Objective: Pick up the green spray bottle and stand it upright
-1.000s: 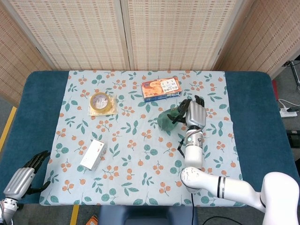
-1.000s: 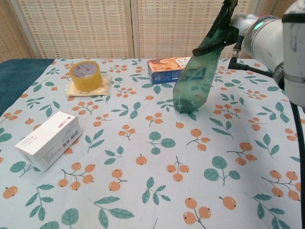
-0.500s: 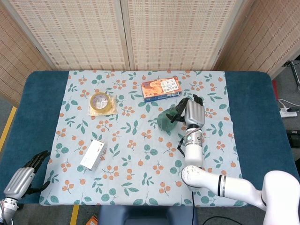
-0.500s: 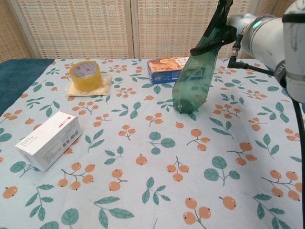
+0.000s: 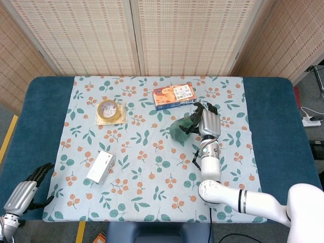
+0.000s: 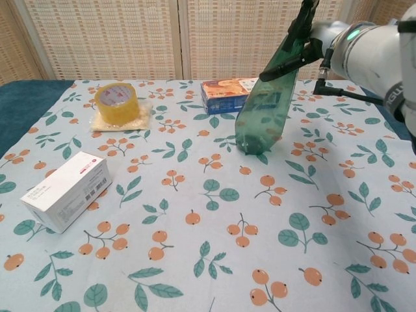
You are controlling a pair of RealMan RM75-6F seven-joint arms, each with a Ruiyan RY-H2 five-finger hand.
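Note:
The green translucent spray bottle (image 6: 262,114) stands tilted, its base on the floral cloth and its top leaning up to the right. My right hand (image 6: 304,40) grips its upper part, with a dark finger (image 6: 283,63) lying across the bottle's front. In the head view the bottle (image 5: 179,129) lies just left of the right hand (image 5: 208,122), in front of the orange box. My left hand (image 5: 24,191) hangs off the table's near left corner, fingers apart and holding nothing.
An orange snack box (image 6: 227,95) stands right behind the bottle. A yellow tape roll (image 6: 116,103) sits at the far left and a white carton (image 6: 65,190) at the near left. The floral cloth (image 6: 214,260) covers the table.
The right hand has shifted only slightly with the bottle's top; the base has stayed on the same spot of cloth. The left hand has not moved.

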